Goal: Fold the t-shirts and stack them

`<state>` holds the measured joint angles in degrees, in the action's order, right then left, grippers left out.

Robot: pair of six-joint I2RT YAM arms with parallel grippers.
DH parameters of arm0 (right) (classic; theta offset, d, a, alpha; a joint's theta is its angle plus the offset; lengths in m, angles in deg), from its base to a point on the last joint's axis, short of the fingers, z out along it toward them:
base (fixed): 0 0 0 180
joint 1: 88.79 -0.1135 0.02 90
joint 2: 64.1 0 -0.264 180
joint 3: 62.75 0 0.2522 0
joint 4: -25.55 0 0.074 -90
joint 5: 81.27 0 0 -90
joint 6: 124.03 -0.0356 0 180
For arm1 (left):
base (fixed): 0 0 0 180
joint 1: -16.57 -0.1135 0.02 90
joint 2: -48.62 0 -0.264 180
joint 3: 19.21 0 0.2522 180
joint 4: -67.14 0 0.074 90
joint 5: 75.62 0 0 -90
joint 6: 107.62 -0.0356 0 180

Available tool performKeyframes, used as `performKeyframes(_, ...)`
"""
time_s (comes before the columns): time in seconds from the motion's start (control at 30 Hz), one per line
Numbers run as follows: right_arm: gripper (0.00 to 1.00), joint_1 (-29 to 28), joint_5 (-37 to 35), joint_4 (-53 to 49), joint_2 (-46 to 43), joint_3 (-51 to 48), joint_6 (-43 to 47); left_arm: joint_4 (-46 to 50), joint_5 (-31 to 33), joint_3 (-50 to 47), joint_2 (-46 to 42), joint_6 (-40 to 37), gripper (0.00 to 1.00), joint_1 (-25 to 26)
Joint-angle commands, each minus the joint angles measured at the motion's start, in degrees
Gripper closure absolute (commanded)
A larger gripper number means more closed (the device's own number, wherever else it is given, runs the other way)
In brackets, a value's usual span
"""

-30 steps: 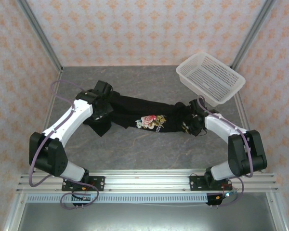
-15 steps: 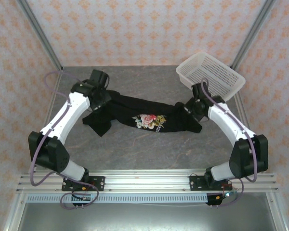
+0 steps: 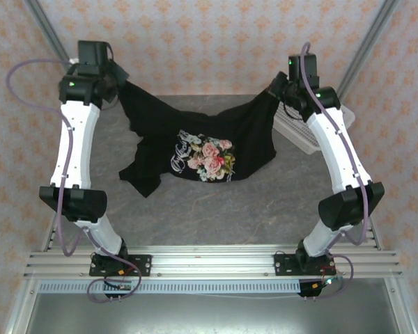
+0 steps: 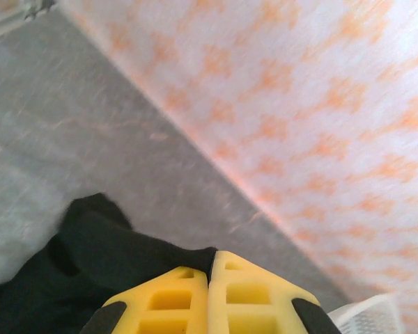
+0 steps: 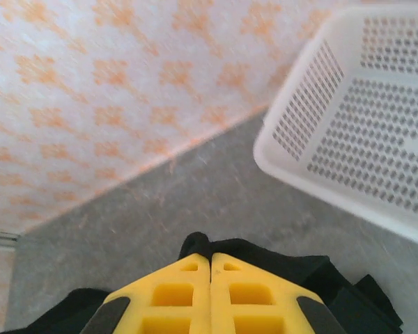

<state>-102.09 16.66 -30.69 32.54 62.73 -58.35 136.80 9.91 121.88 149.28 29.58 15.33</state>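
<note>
Both arms have swung way up and back since a second ago. Back then they were low over the table [image 3: 279, 202] with the shirt bunched into a long strip between them. Now the left gripper [image 3: 115, 82] is at the upper left of the top view and the right gripper [image 3: 277, 89] at the upper right, both close to the patterned back wall [image 3: 195, 42]. The black t-shirt [image 3: 202, 149] has come up with them and spread out wide. The floral print sits bigger and flatter in the middle of the frame than it did on the scrunched strip.

Jaws: in the left wrist view the yellow fingers [image 4: 167, 299] are pressed right together with no gap, and black cloth is pinched where they meet. It's the same in the right wrist view: the fingers [image 5: 258, 299] are clamped tight on a fold of the black fabric that bulges out on either side.

So the shirt hangs slung between the two grippers, sagging in the middle. Its lower left corner looks like it rests on the grey table, left of centre.

The white mesh basket [image 3: 301, 133] is partly behind the right arm, where earlier it was in full view. In the right wrist view it sits in the upper right corner. I can't tell if the shirt's right edge touches it.
</note>
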Motion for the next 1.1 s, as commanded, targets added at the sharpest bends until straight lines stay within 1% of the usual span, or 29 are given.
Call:
performKeyframes(0.0,1.0,1.5,1.7,1.0,3.0,6.8,2.2,-1.2,-2.4,9.4,1.9,2.3,1.0,-3.1)
performKeyframes(0.07,1.0,2.5,4.0,1.9,5.6,11.9,1.2,-2.9,-4.1,14.7,3.8,3.8,1.0,-5.6)
performKeyframes(0.23,1.0,3.7,10.3,2.6,14.5,30.0,0.5,-10.6,-11.4,26.3,10.0,9.7,1.0,-11.4)
performKeyframes(0.33,1.0,4.0,13.0,4.9,17.7,38.1,-0.6,-15.4,-13.5,31.7,11.6,12.3,1.0,-14.1)
performKeyframes(0.4,1.0,4.6,14.4,7.0,18.3,40.9,-2.2,-19.0,-13.9,32.6,10.7,14.0,1.0,-15.9)
performKeyframes(0.5,1.0,5.6,17.6,9.4,18.0,42.1,-5.3,-23.6,-14.5,32.6,9.1,16.3,1.0,-18.5)
performKeyframes(0.53,1.0,5.8,18.5,9.4,17.6,42.2,-5.2,-24.5,-14.4,32.6,6.7,16.6,1.0,-19.3)
performKeyframes(0.67,1.0,5.7,19.2,5.2,15.1,40.5,-2.7,-25.3,-13.6,32.6,4.2,16.8,1.0,-21.3)
performKeyframes(0.73,1.0,5.7,19.3,2.5,13.1,36.8,-0.9,-22.5,-15.3,32.5,4.1,17.1,1.0,-21.3)
performKeyframes(0.77,1.0,5.7,19.4,1.6,11.9,34.2,-0.2,-18.9,-15.9,32.5,4.0,16.7,1.0,-21.2)
performKeyframes(0.83,1.0,5.5,19.2,0.5,8.5,26.0,0.6,-7.6,-15.7,31.4,2.9,13.2,1.0,-21.0)
performKeyframes(0.87,1.0,5.1,19.3,0.9,5.8,19.7,1.1,-2.4,-15.2,28.0,1.3,10.4,1.0,-20.4)
performKeyframes(0.93,1.0,3.7,19.5,3.3,0.0,5.8,1.6,1.3,-13.3,14.2,-4.8,5.5,1.0,-18.4)
performKeyframes(1.0,1.0,1.5,20.7,5.0,-6.2,-9.4,2.3,0.0,-11.3,-6.8,-13.4,5.4,1.0,-16.4)
performKeyframes(1.03,1.0,-0.1,20.5,5.0,-8.7,-15.8,3.3,0.8,-10.7,-13.5,-15.8,5.4,1.0,-15.6)
performKeyframes(1.07,1.0,-2.1,19.9,4.6,-11.5,-23.0,4.7,3.6,-8.1,-19.6,-17.8,4.5,1.0,-13.9)
